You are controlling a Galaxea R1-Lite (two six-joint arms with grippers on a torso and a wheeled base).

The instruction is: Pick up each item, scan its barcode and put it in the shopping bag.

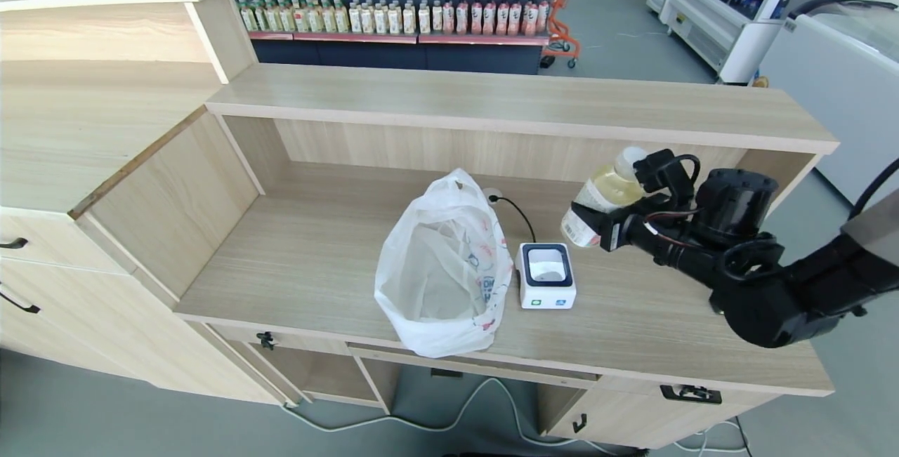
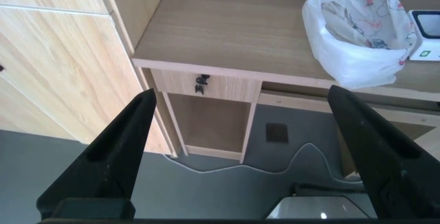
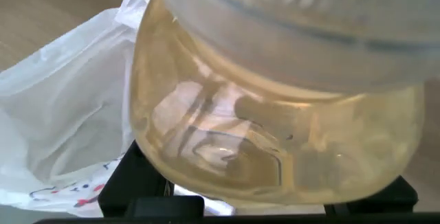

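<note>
Over on the right side of the table (image 1: 316,253), the right fingers (image 1: 660,169) are clamped on the bottle (image 1: 602,197). It's up in the air, tilted, cap end toward the back wall and label end lower. It sits off to the right of the scanner (image 1: 546,274) and a bit behind it, not over the bag yet.

I can't tell whether it's been scanned already, or which way the barcode points at the moment. If we're at the bagging part, doing it well probably means bringing the bottle across into the open bag. Then lower it in before letting go. The grip looks firm enough, though the bottle is round and full of pale liquid, so no jerky moves. The bag (image 1: 442,267) stands just beside the scanner, so a wide swing could knock it flat.

The bag is a thin white plastic one, mouth open and facing up, and looks empty as far as I can see. The bottle is capped and mostly full.

The left fingers (image 2: 113,159) are spread wide with nothing between them, held well above table height, left of the bag.
</note>
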